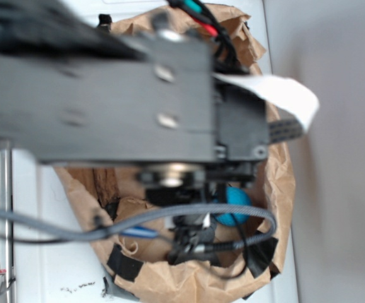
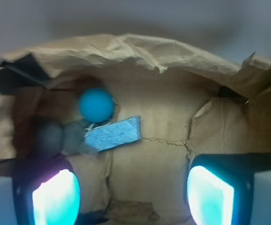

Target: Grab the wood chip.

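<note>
2 gripper fingers spread wide above wood chip.

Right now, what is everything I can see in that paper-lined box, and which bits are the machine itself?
Wood chip: one, dark brown, left side of the bin in the exterior view.
Sponge: one, light blue, on the paper floor.
Ball: one, turquoise, just beyond the sponge.
Grey lumps: apparently two, blurred, left of the sponge.
Brown paper: crumpled lining, floor and walls.
Black tape: patches on the rim.
Gripper: one, glowing cyan pads, open, empty.
Arm: black, above the bin.
</note>
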Robot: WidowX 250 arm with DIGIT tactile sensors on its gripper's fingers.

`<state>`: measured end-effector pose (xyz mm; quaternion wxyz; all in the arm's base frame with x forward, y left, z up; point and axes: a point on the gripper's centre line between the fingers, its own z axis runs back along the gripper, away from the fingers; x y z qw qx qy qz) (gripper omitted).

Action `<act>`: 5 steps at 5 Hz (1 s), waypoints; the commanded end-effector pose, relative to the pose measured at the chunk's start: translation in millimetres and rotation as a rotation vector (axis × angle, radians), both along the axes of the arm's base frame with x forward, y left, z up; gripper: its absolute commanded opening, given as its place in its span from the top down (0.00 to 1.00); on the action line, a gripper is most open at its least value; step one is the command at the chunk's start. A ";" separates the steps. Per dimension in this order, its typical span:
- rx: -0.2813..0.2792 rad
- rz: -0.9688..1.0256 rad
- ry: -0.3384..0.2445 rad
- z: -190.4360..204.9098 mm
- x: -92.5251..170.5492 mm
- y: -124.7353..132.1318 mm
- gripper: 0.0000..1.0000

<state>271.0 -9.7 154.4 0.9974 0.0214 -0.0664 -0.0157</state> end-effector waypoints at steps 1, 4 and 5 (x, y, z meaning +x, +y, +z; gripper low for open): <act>0.021 -0.041 -0.050 -2.7 8.5 2.7 0.00; -0.038 -0.496 -0.078 -30.7 -17.9 27.1 0.00; -0.038 -0.496 -0.078 -30.7 -17.9 27.1 0.00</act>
